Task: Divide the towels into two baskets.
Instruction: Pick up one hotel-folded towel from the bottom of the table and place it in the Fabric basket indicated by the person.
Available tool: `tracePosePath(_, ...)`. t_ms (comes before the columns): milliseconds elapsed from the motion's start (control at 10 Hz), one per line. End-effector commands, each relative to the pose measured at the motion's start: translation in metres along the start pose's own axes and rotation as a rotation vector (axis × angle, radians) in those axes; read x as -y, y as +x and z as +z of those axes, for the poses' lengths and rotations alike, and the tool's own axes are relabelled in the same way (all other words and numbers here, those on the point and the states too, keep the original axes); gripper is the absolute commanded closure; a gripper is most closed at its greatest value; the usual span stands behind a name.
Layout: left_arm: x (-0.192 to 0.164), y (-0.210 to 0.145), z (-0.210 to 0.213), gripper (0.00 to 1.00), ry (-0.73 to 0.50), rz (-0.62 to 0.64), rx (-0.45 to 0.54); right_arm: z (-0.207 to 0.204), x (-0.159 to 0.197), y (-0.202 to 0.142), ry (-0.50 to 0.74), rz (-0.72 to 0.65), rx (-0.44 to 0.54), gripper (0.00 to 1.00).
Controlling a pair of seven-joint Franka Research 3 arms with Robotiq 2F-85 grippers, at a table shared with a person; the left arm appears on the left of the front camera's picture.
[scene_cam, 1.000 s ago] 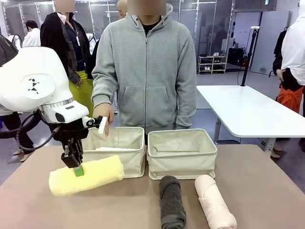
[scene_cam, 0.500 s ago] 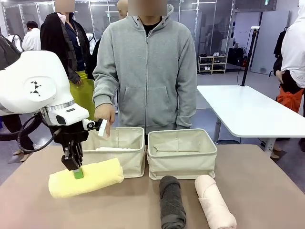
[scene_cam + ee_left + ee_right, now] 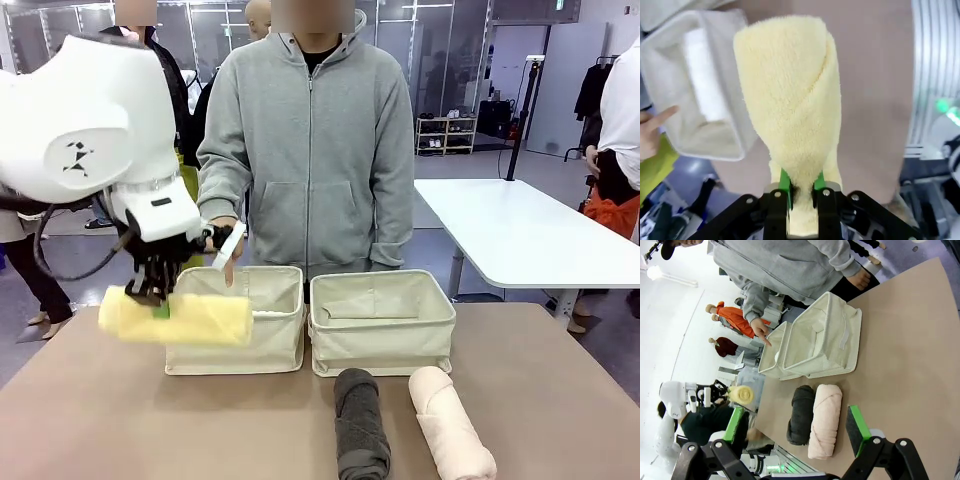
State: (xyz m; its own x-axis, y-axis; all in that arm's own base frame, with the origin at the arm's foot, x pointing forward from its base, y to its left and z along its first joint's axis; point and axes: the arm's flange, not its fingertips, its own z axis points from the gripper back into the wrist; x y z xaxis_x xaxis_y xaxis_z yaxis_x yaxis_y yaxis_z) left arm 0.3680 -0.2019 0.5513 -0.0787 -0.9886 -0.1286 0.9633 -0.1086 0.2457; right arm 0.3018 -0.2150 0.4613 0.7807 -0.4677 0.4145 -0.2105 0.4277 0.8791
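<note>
Four towels: white towel [image 3: 702, 75] lying in the left basket [image 3: 270, 345]; pale yellow towel [image 3: 178, 318] up in the air; dark grey towel [image 3: 360, 420] and pale pink towel [image 3: 452, 425] side by side on the table [image 3: 80, 420], just in front of the right basket [image 3: 385, 345]
left gripper [image 3: 801, 181]: clamped on the pale yellow towel near its middle, green pads dug into the terry (roll roughly level, clear of the table, beside the left basket and not over its opening yet)
right gripper [image 3: 796, 424]: jaws wide apart, nothing between them, well back from the grey and pink rolls
person's hand [image 3: 222, 240]: finger pointing down at the left basket's far rim
step in hand: most likely the lift-and-carry of the yellow roll toward the left basket
next move: probably over the rim, roll lined up with the basket's long side, down next to the white one, then release. Grip near the middle, but either end could sag and snag the soft wall
</note>
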Motion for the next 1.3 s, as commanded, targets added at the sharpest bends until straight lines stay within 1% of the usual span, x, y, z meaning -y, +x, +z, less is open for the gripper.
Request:
tracePosePath(0, -0.053, -0.007, -0.016, 0.80, 0.018, 0.063, 0.042, 0.000, -0.003, -0.001, 0.014, 0.010, 0.011, 0.00)
tracePosePath(100, -0.074, -0.011, -0.025, 0.80, 0.028, 0.105, 0.056, 0.000, -0.003, -0.001, 0.014, 0.010, 0.011, 0.00)
tracePosePath(200, -0.093, -0.015, -0.032, 0.80, 0.029, 0.099, 0.134, 0.000, -0.003, -0.001, 0.014, 0.010, 0.011, 0.00)
tracePosePath(300, -0.112, -0.016, -0.041, 0.80, 0.053, 0.079, 0.177, 0.000, -0.003, -0.001, 0.014, 0.010, 0.011, 0.00)
tracePosePath(400, -0.131, -0.015, -0.051, 0.80, 0.067, 0.045, 0.163, 0.000, -0.003, -0.001, 0.014, 0.010, 0.011, 0.00)
tracePosePath(500, -0.148, -0.012, -0.059, 0.80, 0.078, -0.008, 0.175, 0.000, -0.003, -0.001, 0.014, 0.010, 0.011, 0.00)
tracePosePath(700, -0.178, -0.003, -0.083, 0.80, 0.076, -0.003, 0.186, 0.000, -0.003, -0.001, 0.014, 0.010, 0.011, 0.00)
tracePosePath(800, -0.190, 0.000, -0.100, 0.80, 0.076, -0.033, 0.202, 0.000, -0.003, -0.001, 0.014, 0.010, 0.011, 0.00)
tracePosePath(1000, -0.206, 0.001, -0.122, 0.80, 0.069, -0.024, 0.191, 0.000, -0.003, -0.001, 0.014, 0.010, 0.011, 0.00)
tracePosePath(1200, -0.214, 0.000, -0.132, 0.80, 0.057, -0.024, 0.179, 0.000, -0.003, -0.001, 0.014, 0.010, 0.011, 0.00)
